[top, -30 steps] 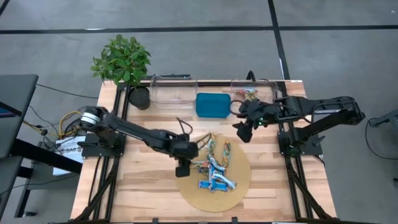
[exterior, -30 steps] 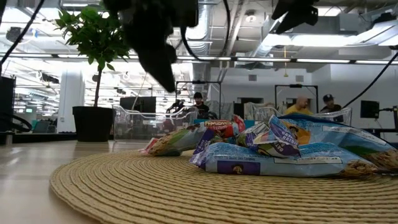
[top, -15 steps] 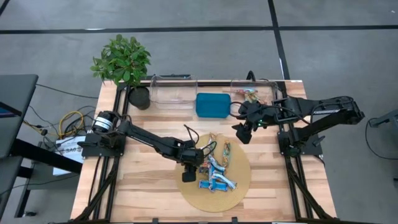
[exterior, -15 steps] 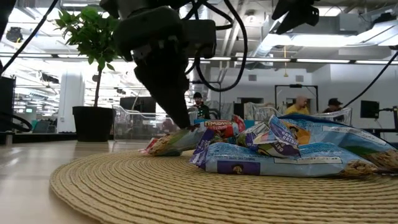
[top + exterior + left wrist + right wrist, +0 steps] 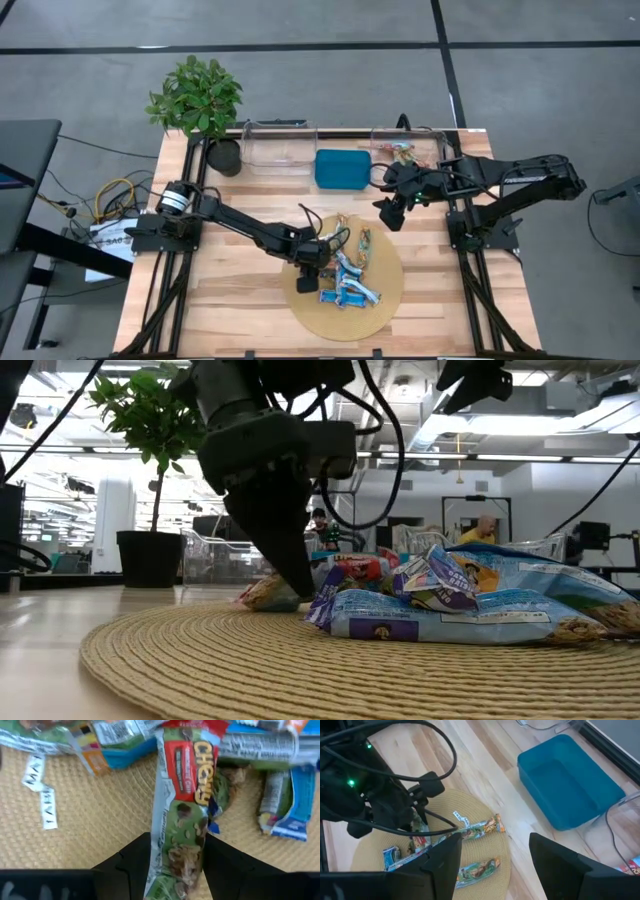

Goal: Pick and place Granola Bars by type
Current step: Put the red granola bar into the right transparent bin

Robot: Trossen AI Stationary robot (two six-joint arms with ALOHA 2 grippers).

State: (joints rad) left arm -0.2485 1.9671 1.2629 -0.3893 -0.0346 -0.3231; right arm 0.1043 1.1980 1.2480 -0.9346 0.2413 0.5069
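Observation:
Several shiny granola bars (image 5: 346, 276), blue and red-and-green, lie heaped on a round woven mat (image 5: 385, 305); the low view shows the heap (image 5: 450, 600) too. My left gripper (image 5: 309, 277) is down at the heap's left edge, its tip near the mat (image 5: 293, 586). It is open. In the left wrist view its fingers (image 5: 176, 842) stand on either side of one end of a red-and-green "Chewy" bar (image 5: 189, 795) lying flat on the mat. My right gripper (image 5: 392, 214) hangs open above the table by the teal tray (image 5: 343, 168), and is also open in its wrist view (image 5: 492, 870).
Two clear bins stand at the far edge, one (image 5: 280, 146) to the tray's left and one (image 5: 408, 150) to its right with wrappers inside. A potted plant (image 5: 197, 100) stands at the far left corner. Bare wood (image 5: 230, 290) lies left of the mat.
My left gripper has moved toward the right and near edges onto the mat. It has also come down from above the heap until its fingers stand around the Chewy bar.

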